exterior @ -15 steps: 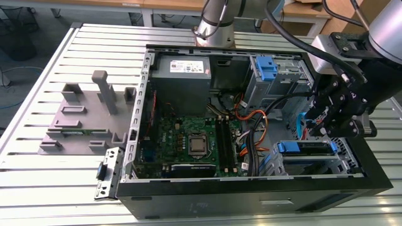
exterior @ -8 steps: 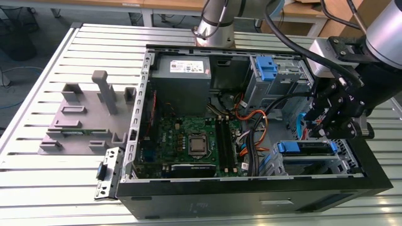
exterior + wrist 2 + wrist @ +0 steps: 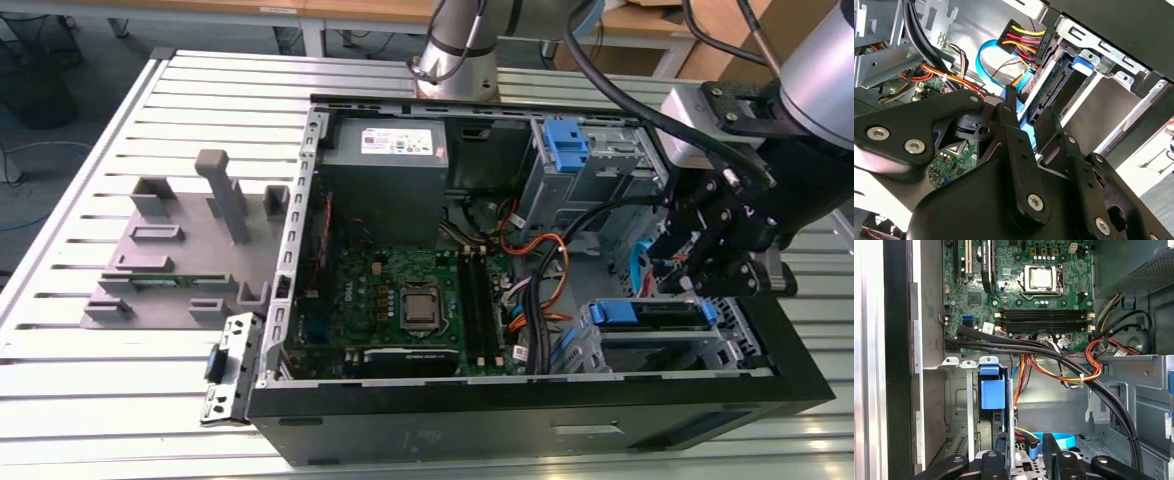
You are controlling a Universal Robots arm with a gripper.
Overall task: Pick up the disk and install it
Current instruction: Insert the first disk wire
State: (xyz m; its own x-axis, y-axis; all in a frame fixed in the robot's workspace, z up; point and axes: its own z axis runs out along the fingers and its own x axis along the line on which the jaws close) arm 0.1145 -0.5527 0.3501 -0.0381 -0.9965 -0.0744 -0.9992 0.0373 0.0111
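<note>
On a slatted metal bench (image 3: 107, 380), an open computer case (image 3: 534, 420) is lying with motherboard (image 3: 400, 300) exposed. Bundled cables (image 3: 534, 270) are crowding the drive bay (image 3: 654, 345). The arm is reaching down over the case's corner, its claw (image 3: 1026, 112) part open at the disk (image 3: 1046, 87) in the bay, blue rail (image 3: 991, 390) showing.

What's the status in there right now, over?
Gripper at the disk. Disk sits in drive bay. Cables crowd close beside it.
</note>
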